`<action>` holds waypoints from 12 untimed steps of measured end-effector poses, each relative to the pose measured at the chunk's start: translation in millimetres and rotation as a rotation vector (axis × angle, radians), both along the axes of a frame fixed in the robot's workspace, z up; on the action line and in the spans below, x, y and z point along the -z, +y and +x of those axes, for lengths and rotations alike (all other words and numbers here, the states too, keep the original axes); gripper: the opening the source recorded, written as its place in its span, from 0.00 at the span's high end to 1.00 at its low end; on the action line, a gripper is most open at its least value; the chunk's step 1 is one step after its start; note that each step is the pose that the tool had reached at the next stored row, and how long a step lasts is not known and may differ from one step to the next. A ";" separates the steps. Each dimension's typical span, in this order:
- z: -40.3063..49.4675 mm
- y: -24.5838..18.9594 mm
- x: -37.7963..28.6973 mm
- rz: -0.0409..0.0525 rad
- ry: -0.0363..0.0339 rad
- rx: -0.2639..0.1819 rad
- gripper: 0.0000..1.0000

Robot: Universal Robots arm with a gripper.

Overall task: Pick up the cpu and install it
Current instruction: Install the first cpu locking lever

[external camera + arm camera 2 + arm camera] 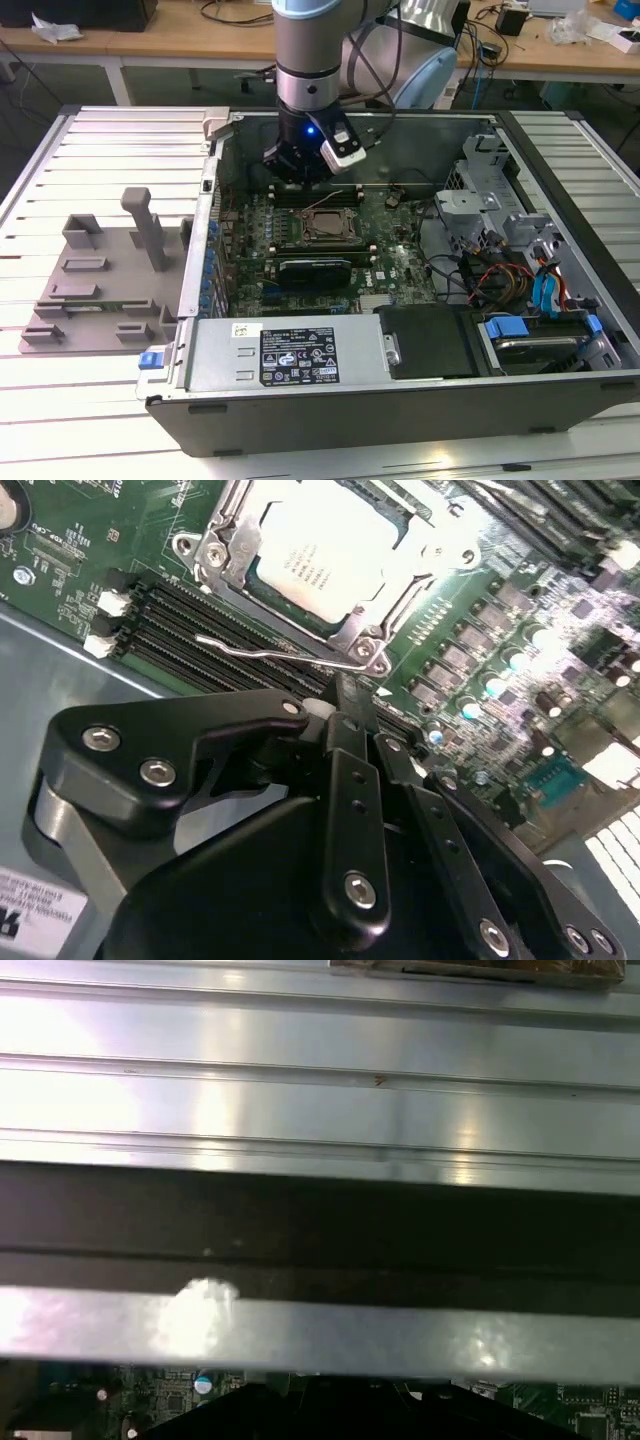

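Observation:
The cpu [325,222] [318,552], a silvery square chip, lies flat inside the metal socket frame [225,555] on the green motherboard [395,250] of the open computer case. A thin wire lever [262,650] runs along the socket's side. My gripper [300,165] [342,702] hangs just above the board, beside the socket on its far side in the exterior view. Its black fingers [355,780] meet at the tips with nothing between them, close to the lever's hooked end.
A grey plastic tray [100,280] sits on the slatted table at the exterior view's left. Black memory slots [185,620] run beside the socket, with a black card [315,270] nearer the front. A drive cage [500,200] and cables [500,275] fill the case's right side.

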State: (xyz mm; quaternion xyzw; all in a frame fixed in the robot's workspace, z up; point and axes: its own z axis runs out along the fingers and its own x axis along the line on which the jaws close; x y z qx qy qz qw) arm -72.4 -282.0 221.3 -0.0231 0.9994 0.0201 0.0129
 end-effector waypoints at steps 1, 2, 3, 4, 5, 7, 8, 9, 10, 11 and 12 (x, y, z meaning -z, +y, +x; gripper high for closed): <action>0.7 0.8 1.4 -0.0002 0.0001 -0.001 0.89; 1.4 0.9 2.3 0.0000 0.0000 -0.003 0.89; 2.1 0.9 2.7 -0.0001 0.0001 -0.005 0.89; 4.2 1.0 3.5 -0.0001 0.0001 -0.011 0.89; 5.3 1.0 4.0 0.0000 0.0001 -0.014 0.89; 7.7 1.0 4.8 0.0000 0.0002 -0.019 0.89; 8.8 1.0 5.1 0.0001 0.0002 -0.020 0.89; 10.3 1.0 5.5 0.0002 0.0002 -0.022 0.89; 11.4 0.9 5.8 0.0000 0.0004 -0.024 0.89; 12.7 1.0 6.1 0.0000 0.0006 -0.025 0.89; 14.4 1.0 6.4 0.0000 0.0008 -0.026 0.89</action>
